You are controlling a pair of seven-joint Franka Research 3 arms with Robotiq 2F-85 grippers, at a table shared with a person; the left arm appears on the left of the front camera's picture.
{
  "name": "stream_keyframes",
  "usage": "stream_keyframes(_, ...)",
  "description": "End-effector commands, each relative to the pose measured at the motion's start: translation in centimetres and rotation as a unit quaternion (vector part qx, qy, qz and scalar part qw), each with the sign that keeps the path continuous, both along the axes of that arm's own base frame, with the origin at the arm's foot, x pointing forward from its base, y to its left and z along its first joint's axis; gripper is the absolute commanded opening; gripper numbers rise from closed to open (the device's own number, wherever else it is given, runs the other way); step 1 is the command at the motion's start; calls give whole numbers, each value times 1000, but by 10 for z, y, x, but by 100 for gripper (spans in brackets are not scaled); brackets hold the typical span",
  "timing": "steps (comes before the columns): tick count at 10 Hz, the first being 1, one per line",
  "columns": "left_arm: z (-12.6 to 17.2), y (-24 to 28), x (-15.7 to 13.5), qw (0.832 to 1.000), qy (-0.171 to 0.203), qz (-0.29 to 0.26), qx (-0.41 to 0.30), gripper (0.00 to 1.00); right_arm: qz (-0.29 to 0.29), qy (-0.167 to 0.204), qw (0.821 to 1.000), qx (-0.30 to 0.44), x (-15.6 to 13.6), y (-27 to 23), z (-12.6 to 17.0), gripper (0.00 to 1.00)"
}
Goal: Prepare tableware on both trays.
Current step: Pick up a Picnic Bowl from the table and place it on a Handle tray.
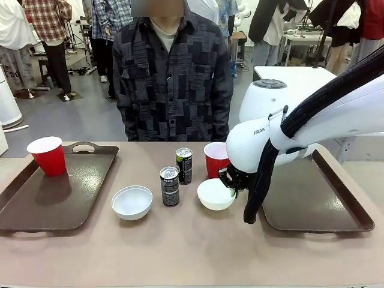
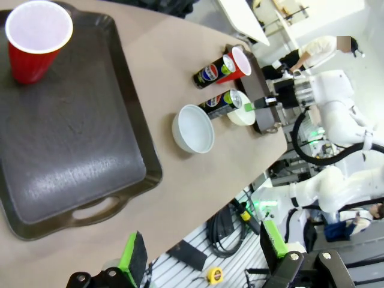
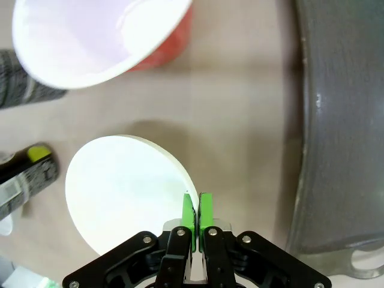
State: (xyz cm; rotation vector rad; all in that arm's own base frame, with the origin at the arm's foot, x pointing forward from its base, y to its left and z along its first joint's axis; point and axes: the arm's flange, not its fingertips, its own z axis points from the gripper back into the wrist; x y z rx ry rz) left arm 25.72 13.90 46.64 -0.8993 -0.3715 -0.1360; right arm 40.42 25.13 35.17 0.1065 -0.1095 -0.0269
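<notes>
While right claw (image 3: 196,207) pinches one bowl (image 3: 126,192) of two, left claw (image 2: 203,246) spread wide, two cups (image 1: 48,155) (image 1: 214,159), two cans (image 1: 170,186) (image 1: 184,165), two trays (image 1: 36,210) (image 1: 312,201).

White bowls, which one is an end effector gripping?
The bowl beside the right tray, rim pinched by the right end effector; the other bowl sits untouched.

Dark brown left tray (image 1: 60,201) holds an upright red cup (image 1: 48,155). Between it and the matching right tray (image 1: 312,201) stand a second red cup (image 1: 213,161), nearer can (image 1: 170,186), farther can (image 1: 184,165), free white bowl (image 1: 132,202), and a pinched bowl (image 1: 213,195), its rim clamped by the right pincer (image 3: 197,201).
</notes>
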Motion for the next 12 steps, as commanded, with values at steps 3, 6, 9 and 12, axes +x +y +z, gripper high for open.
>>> stream_keyframes(3,0,2,-1,1000,-1,2,-4,100,77,-11,996,39,-72,5,99,0)
stream_keyframes(6,0,2,-1,1000,-1,2,-4,100,87,-11,996,8,-91,-12,122,0)
stream_keyframes(9,0,2,-1,1000,-1,2,-4,100,158,23,987,-12,-76,-72,128,0)
stream_keyframes(12,0,2,-1,1000,-1,2,-4,100,130,4,991,17,-36,-148,122,0)
